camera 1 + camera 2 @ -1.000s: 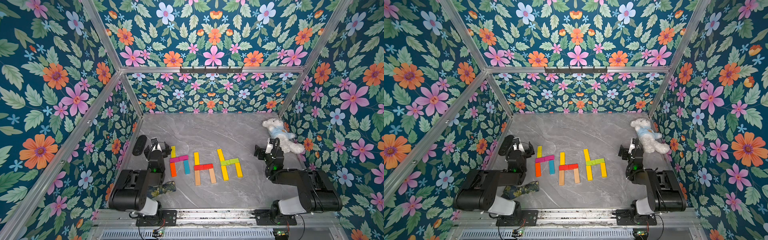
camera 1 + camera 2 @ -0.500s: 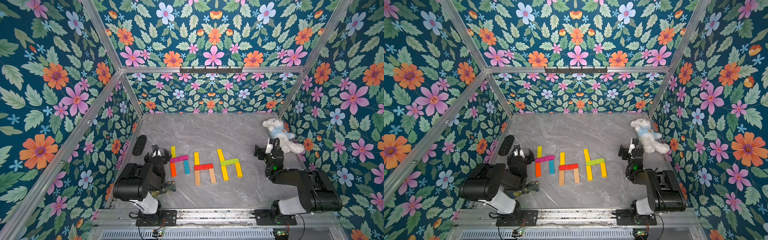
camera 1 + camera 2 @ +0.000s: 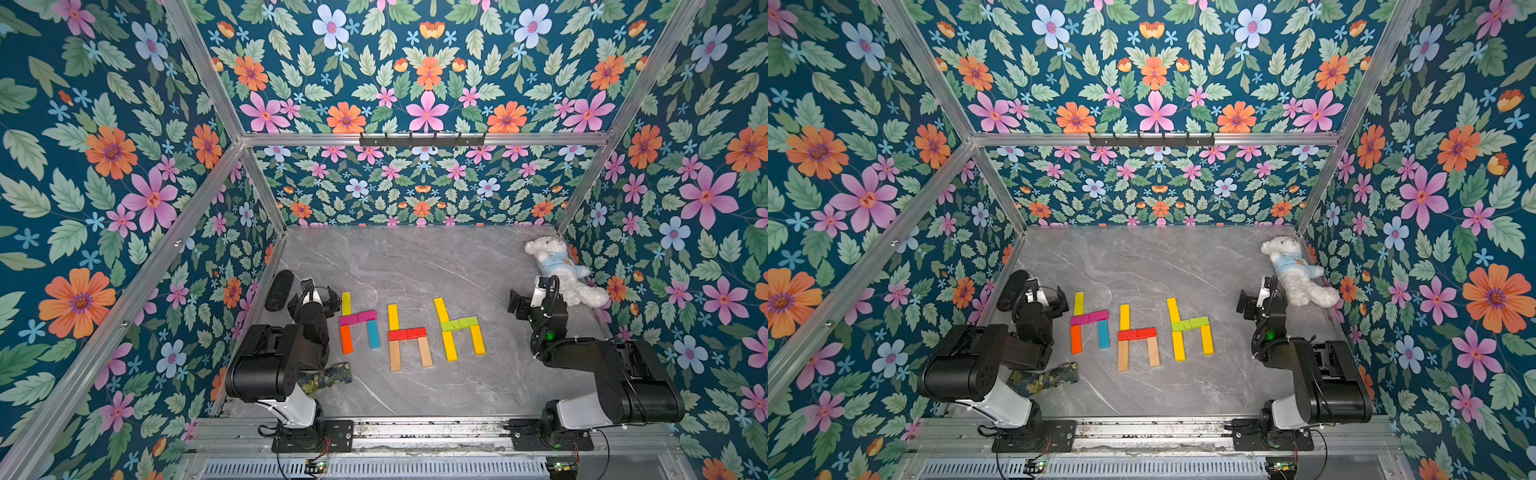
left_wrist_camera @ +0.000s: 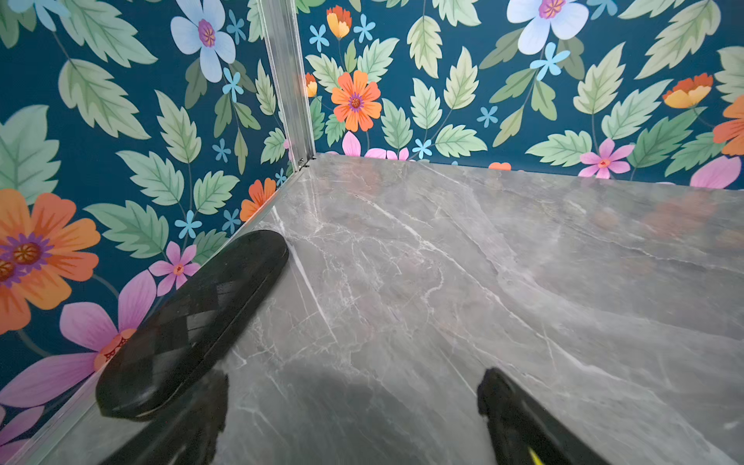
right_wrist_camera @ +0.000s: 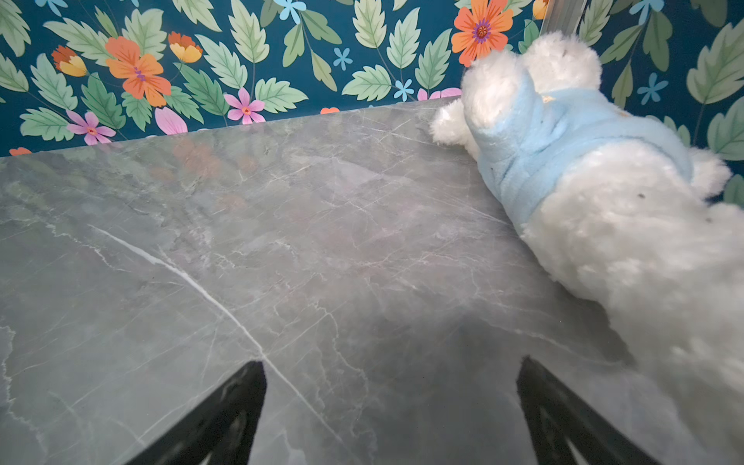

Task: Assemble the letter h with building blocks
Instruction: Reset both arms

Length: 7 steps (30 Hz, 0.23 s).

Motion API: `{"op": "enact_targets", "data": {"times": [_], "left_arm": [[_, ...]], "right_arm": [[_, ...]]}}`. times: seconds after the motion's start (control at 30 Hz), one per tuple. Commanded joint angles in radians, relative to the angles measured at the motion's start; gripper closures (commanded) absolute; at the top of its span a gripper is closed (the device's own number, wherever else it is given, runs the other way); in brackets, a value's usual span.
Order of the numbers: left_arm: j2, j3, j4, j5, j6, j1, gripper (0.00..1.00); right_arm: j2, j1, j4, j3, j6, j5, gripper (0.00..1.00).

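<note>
I see both alike: left arm point(image 3: 270, 365) and right arm point(image 3: 623, 382) are chunky matte-black housings on a white lower link point(image 3: 297, 409), bolted to black base plates point(image 3: 316, 436). Looped black cable point(image 3: 555, 284) at each wrist, green light point(image 3: 549, 333) on right.

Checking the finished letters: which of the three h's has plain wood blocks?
The middle h: its two lower legs are plain wood. The other h's are fully painted.

Fifteen building blocks point(image 3: 407, 333), one white plush bear point(image 3: 559, 268), one black case point(image 3: 279, 290), one patterned cloth point(image 3: 328, 375)
</note>
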Motion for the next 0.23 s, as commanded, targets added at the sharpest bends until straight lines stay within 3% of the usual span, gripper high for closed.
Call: {"op": "enact_targets", "data": {"times": [0.0, 0.2], "left_arm": [[0.0, 0.003, 0.019, -0.003, -0.003, 0.0, 0.0], [0.0, 0.006, 0.011, 0.002, -0.007, 0.0, 0.0]], "right_arm": [[0.001, -0.001, 0.017, 0.006, -0.011, 0.003, 0.01], [0.001, -0.001, 0.017, 0.006, -0.011, 0.003, 0.01]]}}
